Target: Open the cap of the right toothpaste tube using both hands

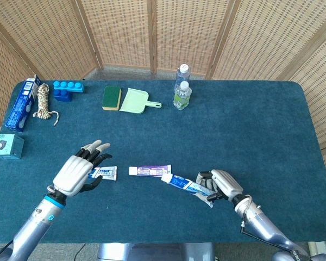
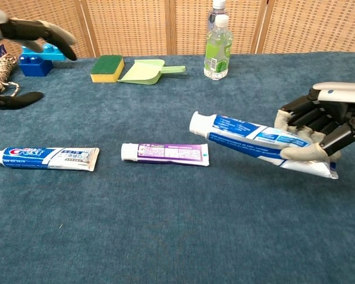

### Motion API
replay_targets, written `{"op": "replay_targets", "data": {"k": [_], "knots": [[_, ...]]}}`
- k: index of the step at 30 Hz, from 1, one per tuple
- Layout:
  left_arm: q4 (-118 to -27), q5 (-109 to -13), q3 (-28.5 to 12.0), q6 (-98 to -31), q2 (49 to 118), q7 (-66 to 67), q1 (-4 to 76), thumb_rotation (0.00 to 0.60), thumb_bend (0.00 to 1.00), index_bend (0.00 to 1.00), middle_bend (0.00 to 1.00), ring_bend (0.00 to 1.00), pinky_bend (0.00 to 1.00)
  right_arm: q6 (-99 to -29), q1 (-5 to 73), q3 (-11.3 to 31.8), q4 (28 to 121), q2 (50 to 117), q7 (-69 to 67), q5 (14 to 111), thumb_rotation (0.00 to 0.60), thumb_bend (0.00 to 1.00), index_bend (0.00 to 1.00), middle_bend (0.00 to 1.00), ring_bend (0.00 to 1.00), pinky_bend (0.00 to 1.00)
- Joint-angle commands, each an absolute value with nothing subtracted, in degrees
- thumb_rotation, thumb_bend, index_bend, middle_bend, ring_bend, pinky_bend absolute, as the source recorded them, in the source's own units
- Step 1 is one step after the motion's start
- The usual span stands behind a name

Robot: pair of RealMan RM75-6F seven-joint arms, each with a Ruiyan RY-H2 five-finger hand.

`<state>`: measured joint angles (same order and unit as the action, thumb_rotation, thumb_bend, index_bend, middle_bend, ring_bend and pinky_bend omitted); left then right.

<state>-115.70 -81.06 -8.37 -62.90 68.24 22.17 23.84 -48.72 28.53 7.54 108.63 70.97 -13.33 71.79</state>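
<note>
My right hand (image 1: 221, 185) (image 2: 320, 129) grips the tail half of a blue-and-white toothpaste tube (image 1: 186, 185) (image 2: 255, 137) and holds it off the table, its white cap (image 1: 165, 178) (image 2: 197, 123) pointing left. My left hand (image 1: 79, 173) (image 2: 18, 35) hovers with fingers spread, holding nothing, over the left Crest tube (image 1: 104, 173) (image 2: 44, 157). A purple-and-white tube (image 1: 150, 171) (image 2: 164, 153) lies between the hands, just beyond the lifted tube's cap.
At the back stand two clear bottles (image 1: 182, 88) (image 2: 218, 47), a green-yellow sponge (image 1: 112, 97), a pale green dustpan (image 1: 136, 101), a blue brick (image 1: 67, 89), a rope coil (image 1: 43, 102) and a blue box (image 1: 22, 104). A teal box (image 1: 7, 146) sits at the left edge.
</note>
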Motion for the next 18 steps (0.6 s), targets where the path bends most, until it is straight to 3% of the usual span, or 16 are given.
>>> {"op": "replay_targets", "data": {"k": [1, 18], "knots": [[-116.18, -77.60, -9.07, -60.83, 69.77, 23.95, 26.04, 0.600, 0.36, 0.22, 0.13, 0.07, 0.15, -48.98, 28.74, 7.46, 108.87, 71.24, -12.88, 71.54, 0.600, 0.48, 0.96, 0.72, 0.69, 0.77], [-119.35, -59.06, -11.40, -53.74, 73.06, 27.60, 36.39, 0.600, 0.34, 0.26, 0.12, 0.07, 0.17, -50.68, 30.45, 8.31, 109.51, 74.76, -11.53, 70.59, 0.600, 0.48, 0.96, 0.72, 0.69, 0.77]]}}
